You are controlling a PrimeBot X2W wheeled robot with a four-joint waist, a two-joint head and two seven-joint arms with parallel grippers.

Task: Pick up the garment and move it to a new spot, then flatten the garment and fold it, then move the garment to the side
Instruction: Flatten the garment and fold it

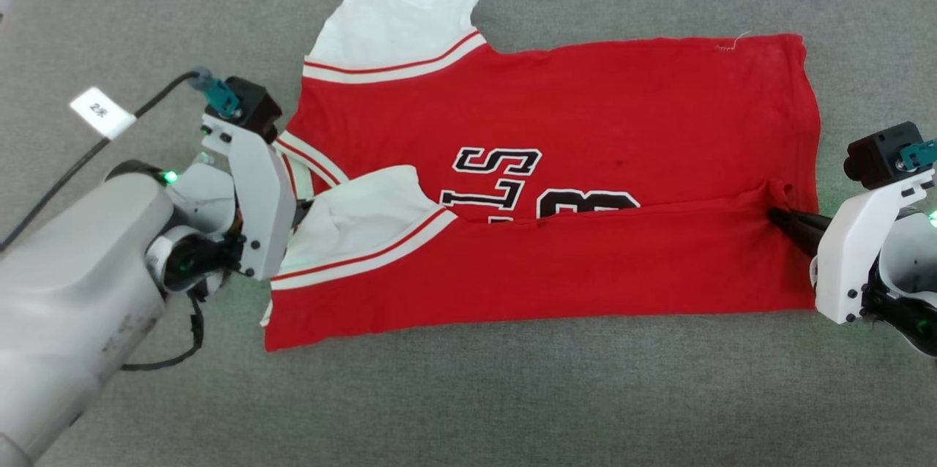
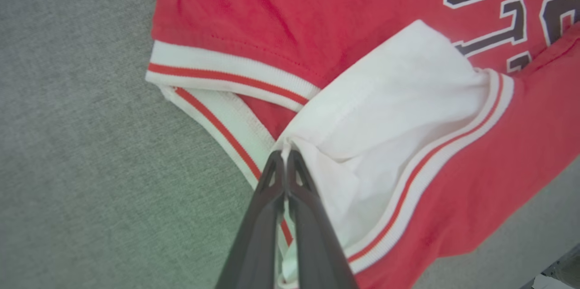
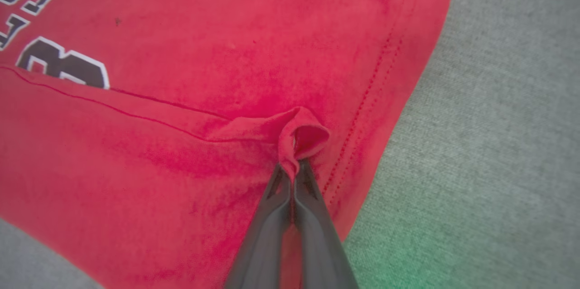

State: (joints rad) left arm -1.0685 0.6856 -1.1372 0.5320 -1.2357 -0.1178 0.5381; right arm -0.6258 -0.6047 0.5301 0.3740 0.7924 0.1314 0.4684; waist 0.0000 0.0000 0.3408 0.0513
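On the grey cloth-covered surface (image 1: 512, 394), the garment (image 1: 571, 101) lies spread across the middle, with its collar end to the left and its hem to the right. Its near long edge is folded up over the body. The edge of that fold runs left to right across the chest and covers part of the black, white-outlined lettering (image 1: 498, 159).

The far sleeve (image 1: 388, 20) lies flat at the far left, pointing away. The near sleeve (image 1: 359, 222) is turned up onto the chest with the fold, and its red-and-white trim slants along beside it.

The left claw (image 2: 284, 157) is at the left end by the collar. Its two dark fingers are pressed together on a pinch of the near sleeve's white cloth, just beside the striped neckband (image 2: 226, 71).

The right claw (image 3: 294, 169) is at the right end. Its fingers are clamped on a small bunched corner of red cloth at the end of the folded edge, just inside the stitched hem (image 3: 376, 80). The cloth there puckers into a little loop above the fingertips.
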